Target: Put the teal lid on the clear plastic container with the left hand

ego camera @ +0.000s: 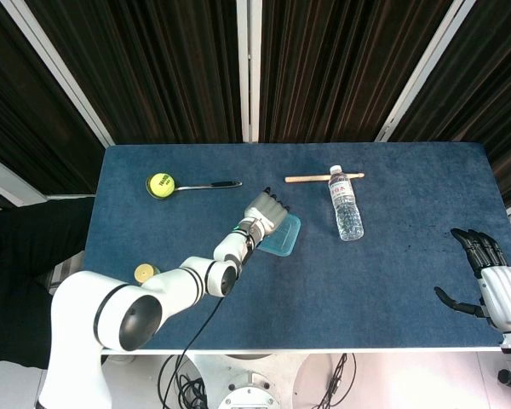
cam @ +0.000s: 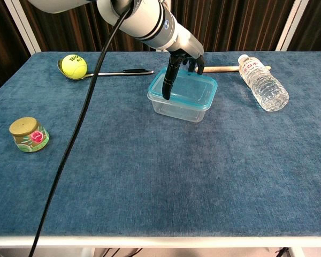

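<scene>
The clear plastic container [cam: 176, 110] stands mid-table with the teal lid [cam: 191, 89] lying on top of it; in the head view the lid [ego camera: 284, 236] shows just right of my left hand [ego camera: 266, 212]. My left hand [cam: 183, 60] hangs over the container's far left corner with its fingers pointing down. One fingertip [cam: 166, 95] touches the lid's left edge, and the hand grips nothing. My right hand [ego camera: 487, 274] hovers open at the table's right front corner, fingers spread, far from the container.
A tennis ball [cam: 74, 66] sits on a spoon at the back left. A water bottle [cam: 263, 83] lies at the back right, with a wooden stick [cam: 222, 68] behind it. A small jar [cam: 28, 134] stands near the left edge.
</scene>
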You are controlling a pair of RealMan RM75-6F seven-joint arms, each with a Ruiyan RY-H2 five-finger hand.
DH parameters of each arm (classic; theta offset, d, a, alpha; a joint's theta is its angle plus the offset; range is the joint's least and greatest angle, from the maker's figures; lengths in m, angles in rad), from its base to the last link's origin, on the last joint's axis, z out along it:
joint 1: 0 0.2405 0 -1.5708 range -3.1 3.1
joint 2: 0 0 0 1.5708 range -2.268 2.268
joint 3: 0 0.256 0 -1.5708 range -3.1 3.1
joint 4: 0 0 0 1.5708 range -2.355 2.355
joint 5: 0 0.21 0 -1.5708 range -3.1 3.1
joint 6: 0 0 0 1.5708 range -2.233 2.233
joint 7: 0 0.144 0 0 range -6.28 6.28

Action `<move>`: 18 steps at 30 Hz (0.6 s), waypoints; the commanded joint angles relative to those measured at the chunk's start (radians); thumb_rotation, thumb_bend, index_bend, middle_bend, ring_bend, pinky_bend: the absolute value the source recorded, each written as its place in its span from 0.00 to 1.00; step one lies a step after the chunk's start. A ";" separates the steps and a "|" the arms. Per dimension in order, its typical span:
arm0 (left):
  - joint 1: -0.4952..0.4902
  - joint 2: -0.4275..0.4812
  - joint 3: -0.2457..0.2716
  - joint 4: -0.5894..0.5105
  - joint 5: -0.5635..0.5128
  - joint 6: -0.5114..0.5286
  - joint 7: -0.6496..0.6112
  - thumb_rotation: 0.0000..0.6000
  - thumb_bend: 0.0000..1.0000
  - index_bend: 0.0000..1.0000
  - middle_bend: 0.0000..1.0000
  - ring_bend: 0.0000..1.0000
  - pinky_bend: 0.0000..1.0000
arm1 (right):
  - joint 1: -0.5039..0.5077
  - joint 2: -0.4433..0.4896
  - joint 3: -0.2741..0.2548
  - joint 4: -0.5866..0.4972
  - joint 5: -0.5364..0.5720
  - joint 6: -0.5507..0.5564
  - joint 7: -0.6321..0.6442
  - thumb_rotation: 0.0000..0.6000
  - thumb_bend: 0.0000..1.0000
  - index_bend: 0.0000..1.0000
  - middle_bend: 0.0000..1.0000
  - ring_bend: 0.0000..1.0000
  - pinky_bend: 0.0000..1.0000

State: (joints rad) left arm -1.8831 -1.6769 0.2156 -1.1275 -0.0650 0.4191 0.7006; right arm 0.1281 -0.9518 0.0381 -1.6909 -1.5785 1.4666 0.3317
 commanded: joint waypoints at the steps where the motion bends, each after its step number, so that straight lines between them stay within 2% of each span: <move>1: -0.013 -0.008 0.013 0.010 -0.013 -0.006 -0.013 1.00 0.10 0.26 0.21 0.07 0.00 | 0.001 0.000 0.000 0.001 -0.001 -0.002 0.001 1.00 0.15 0.00 0.08 0.00 0.00; 13: -0.054 -0.035 0.068 0.030 -0.035 -0.028 -0.055 1.00 0.10 0.25 0.20 0.07 0.00 | -0.002 -0.002 0.002 0.010 0.000 0.000 0.010 1.00 0.15 0.00 0.08 0.00 0.00; 18: -0.065 -0.044 0.087 0.036 -0.037 -0.038 -0.078 1.00 0.09 0.15 0.13 0.03 0.00 | -0.005 -0.004 0.001 0.015 -0.001 0.003 0.016 1.00 0.15 0.00 0.08 0.00 0.00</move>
State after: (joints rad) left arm -1.9455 -1.7191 0.3006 -1.0925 -0.1014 0.3830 0.6253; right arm 0.1232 -0.9561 0.0396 -1.6760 -1.5795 1.4692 0.3478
